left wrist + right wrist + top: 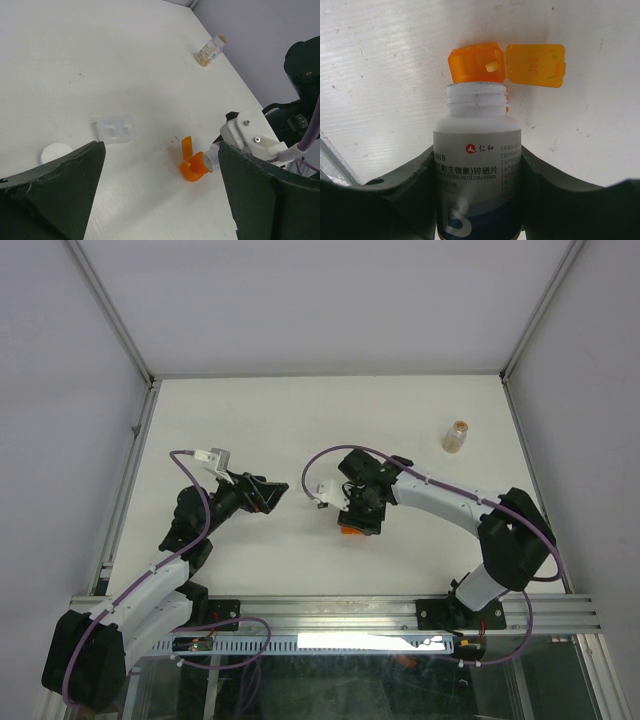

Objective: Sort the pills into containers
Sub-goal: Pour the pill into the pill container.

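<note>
White bottle [477, 175] with dark blue band, translucent orange cup [476, 62], white table [300, 420]

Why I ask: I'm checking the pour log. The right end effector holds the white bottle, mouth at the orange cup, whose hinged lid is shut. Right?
Only the lid is wrong: it is open, not shut. The right wrist view shows the right end effector holding the white bottle, mouth at the orange cup, hinged lid flipped open beside it.

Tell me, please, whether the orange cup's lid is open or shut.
Open. The hinged lid is swung out beside the cup, and one pill shows inside the cup.
</note>
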You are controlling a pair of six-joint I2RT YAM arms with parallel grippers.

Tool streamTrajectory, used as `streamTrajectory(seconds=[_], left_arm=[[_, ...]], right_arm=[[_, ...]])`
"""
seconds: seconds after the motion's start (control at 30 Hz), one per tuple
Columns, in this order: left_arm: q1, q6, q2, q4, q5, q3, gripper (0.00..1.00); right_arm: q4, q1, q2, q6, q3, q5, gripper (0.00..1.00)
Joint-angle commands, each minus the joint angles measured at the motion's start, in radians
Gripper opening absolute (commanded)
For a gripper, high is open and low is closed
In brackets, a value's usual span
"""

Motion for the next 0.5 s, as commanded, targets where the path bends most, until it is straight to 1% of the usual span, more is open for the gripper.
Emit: streamTrajectory(seconds=[0.0, 0.03, 0.07, 0.13, 0.17, 0.2, 0.27, 0.47], left_arm=[[0.007, 0.02, 0.004, 0.054, 0.024, 0.04, 0.99], [0.007, 0.021, 0.003, 0.052, 0.024, 0.041, 0.99], [0.008, 0.019, 0.002, 0.053, 0.023, 0.039, 0.99], [0.007, 0.019, 0.001, 0.059, 0.021, 0.036, 0.99], [0.006, 0.019, 0.003, 0.057, 0.023, 0.039, 0.99], [0.007, 0.02, 0.004, 0.054, 0.022, 0.04, 0.99], [0.008, 0.019, 0.001, 0.054, 0.02, 0.037, 0.99], [0.008, 0.019, -0.004, 0.053, 0.018, 0.036, 0.99]], right_arm=[[0.01, -0.008, -0.005, -0.016, 0.012, 0.024, 0.0], [-0.038, -0.011, 0.017, -0.009, 0.054, -0.017, 0.0], [-0.027, -0.006, -0.003, -0.007, 0.046, -0.026, 0.0], [0.061, -0.002, -0.056, -0.022, 0.002, 0.007, 0.0], [0.051, -0.013, -0.041, -0.025, 0.012, 0.004, 0.0], [0.016, -0.026, -0.014, -0.022, 0.024, -0.017, 0.0], [0.018, -0.039, -0.005, -0.021, 0.017, -0.062, 0.0], [0.079, -0.051, -0.088, 0.005, -0.035, -0.179, 0.0]])
